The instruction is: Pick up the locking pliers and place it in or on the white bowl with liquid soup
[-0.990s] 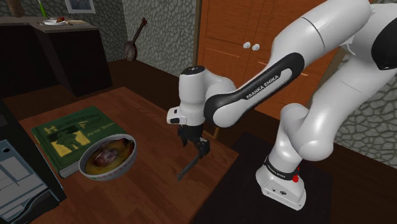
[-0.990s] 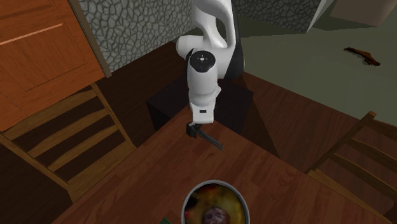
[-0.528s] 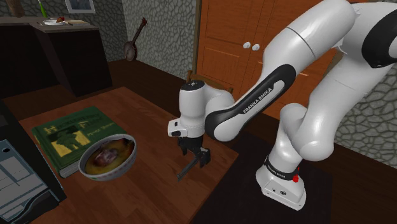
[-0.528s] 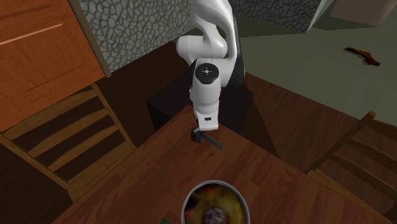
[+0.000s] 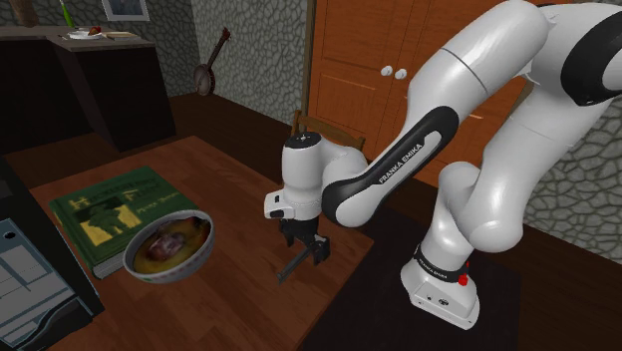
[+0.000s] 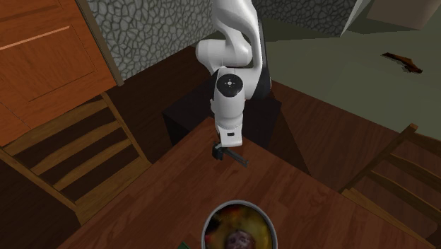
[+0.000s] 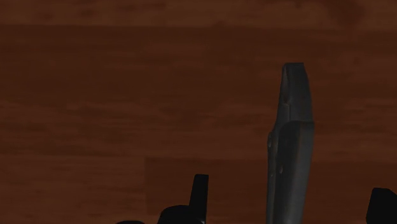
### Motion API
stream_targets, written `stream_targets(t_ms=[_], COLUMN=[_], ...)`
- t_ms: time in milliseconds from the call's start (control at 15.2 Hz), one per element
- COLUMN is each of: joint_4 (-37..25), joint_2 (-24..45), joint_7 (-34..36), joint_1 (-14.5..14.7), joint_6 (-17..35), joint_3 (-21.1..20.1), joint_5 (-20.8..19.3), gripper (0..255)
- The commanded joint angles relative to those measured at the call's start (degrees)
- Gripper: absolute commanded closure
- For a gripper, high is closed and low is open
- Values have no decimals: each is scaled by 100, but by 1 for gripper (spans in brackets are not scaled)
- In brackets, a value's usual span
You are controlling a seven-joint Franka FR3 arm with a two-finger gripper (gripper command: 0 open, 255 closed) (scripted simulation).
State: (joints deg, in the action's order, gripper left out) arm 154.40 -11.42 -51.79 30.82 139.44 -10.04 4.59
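Slim dark-grey pliers (image 7: 289,146) on table (image 7: 95,95) near bowl (image 5: 174,271), untouched inside wide-open gripper (image 5: 305,247); gap clear from wrist view.

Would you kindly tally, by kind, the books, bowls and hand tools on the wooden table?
Books: 1, the green book
Bowls: 1, the bowl of soup
Hand tools: 1, the dark locking pliers
Total: 3

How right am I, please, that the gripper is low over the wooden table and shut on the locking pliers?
Not quite. The gripper is low over the wooden table but open: the wrist view shows its fingers apart either side of the locking pliers, not touching them.
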Motion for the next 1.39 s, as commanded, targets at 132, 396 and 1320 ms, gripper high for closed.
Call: stream_targets(t_ms=[132, 396, 1320], joint_4=[0, 0, -277], joint_2=[0, 0, -687], joint_7=[0, 0, -44], joint_1=[0, 0, 24], joint_6=[0, 0, -961], joint_3=[0, 0, 56], joint_5=[0, 0, 53], gripper=[255, 255, 255])
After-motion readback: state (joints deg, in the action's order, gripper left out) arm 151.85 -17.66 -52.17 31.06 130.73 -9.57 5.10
